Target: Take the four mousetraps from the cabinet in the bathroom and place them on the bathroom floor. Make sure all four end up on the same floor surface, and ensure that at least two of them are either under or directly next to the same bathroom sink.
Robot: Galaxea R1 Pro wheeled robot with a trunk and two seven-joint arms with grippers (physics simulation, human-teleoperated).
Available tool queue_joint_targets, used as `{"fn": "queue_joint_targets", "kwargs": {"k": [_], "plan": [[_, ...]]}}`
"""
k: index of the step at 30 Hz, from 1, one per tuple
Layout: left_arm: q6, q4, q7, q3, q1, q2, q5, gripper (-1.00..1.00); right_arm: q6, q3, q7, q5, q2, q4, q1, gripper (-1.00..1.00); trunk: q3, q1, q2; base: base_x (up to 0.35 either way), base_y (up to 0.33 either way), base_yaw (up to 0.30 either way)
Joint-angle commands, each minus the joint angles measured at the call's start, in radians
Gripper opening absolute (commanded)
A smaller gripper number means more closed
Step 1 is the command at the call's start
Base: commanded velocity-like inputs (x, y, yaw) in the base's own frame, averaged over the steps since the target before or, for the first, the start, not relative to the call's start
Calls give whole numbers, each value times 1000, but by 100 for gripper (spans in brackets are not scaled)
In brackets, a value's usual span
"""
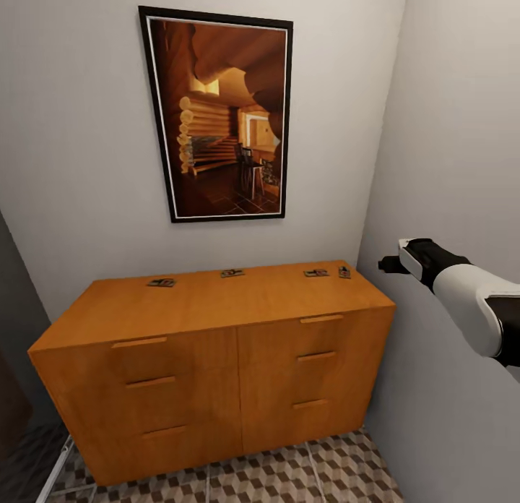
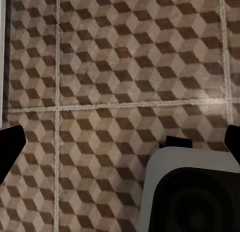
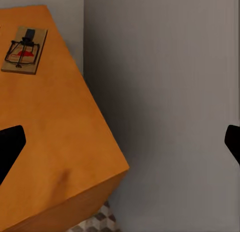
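The orange-brown cabinet (image 1: 217, 344) stands against the back wall with its drawers closed. Several mousetraps lie along the rear of its top: one at the left (image 1: 161, 282), one in the middle (image 1: 232, 273) and two close together at the right (image 1: 315, 272). My right gripper (image 1: 391, 264) hovers open beside the cabinet's right end, level with its top. The right wrist view shows a mousetrap (image 3: 22, 51) on the cabinet top (image 3: 55, 132), beyond the open right gripper (image 3: 120, 147). My left gripper (image 2: 120, 142) hangs open over the cube-patterned bathroom floor (image 2: 125, 67). The bathroom sink is out of view.
A framed picture (image 1: 217, 113) hangs above the cabinet. A grey side wall (image 1: 448, 127) runs close along the cabinet's right end. A strip of tiled floor (image 1: 289, 474) shows in front of the cabinet. A white and black part of the robot (image 2: 195, 192) lies below the left gripper.
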Motion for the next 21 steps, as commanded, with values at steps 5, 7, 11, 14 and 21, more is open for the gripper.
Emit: {"fn": "queue_joint_targets", "kwargs": {"k": [5, 7, 11, 14, 21], "plan": [[-7, 4, 0, 2, -2, -1, 1, 100, 7, 7, 0, 0, 0, -2, -1, 100, -1, 0, -1, 10, 156, -15], [-7, 4, 0, 2, -2, -1, 1, 100, 7, 7, 0, 0, 0, -2, -1, 100, -1, 0, -1, 55, 220, -5], [-7, 4, 0, 2, -2, -1, 1, 100, 7, 7, 0, 0, 0, -2, -1, 100, -1, 0, -1, 65, 146, -2], [-7, 4, 0, 2, -2, -1, 1, 100, 7, 7, 0, 0, 0, -2, -1, 100, -1, 0, -1, 38, 60, -1], [-7, 4, 0, 2, -2, -1, 1, 100, 7, 7, 0, 0, 2, -2, -1, 100, -1, 0, -1, 12, 19, 0]]}}
